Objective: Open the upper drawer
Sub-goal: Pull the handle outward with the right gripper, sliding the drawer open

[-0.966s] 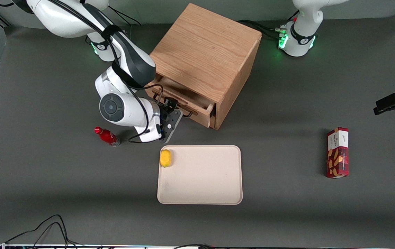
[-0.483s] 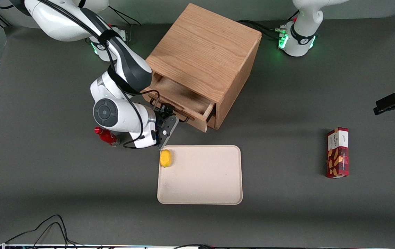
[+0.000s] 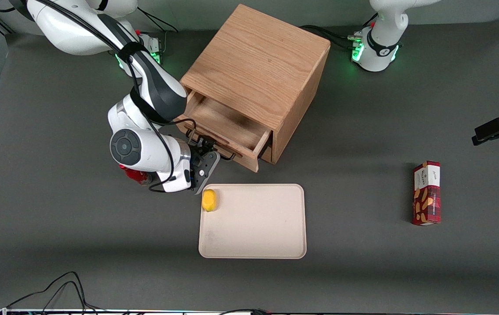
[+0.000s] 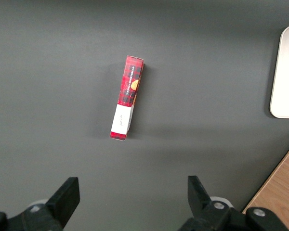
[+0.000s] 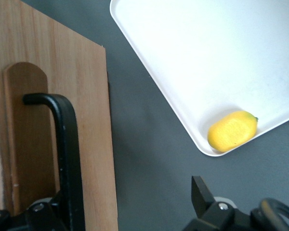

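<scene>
The gripper (image 3: 207, 151) sat at the black wire handle (image 5: 62, 144) of the upper drawer (image 3: 225, 127), its fingers wide open. The drawer stood pulled out of the boxy oak cabinet (image 3: 258, 61), showing a plank bottom. The wrist view showed the handle's rounded bend. A yellow lemon-like fruit (image 3: 209, 200) lay in the cream tray's (image 3: 258, 227) corner

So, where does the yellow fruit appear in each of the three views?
Front view: yellow fruit in the tray's corner nearest the gripper, which is at the upper drawer's handle.
Right wrist view: same corner.
Left wrist view: not visible.
Shared landmark: the tray.
</scene>
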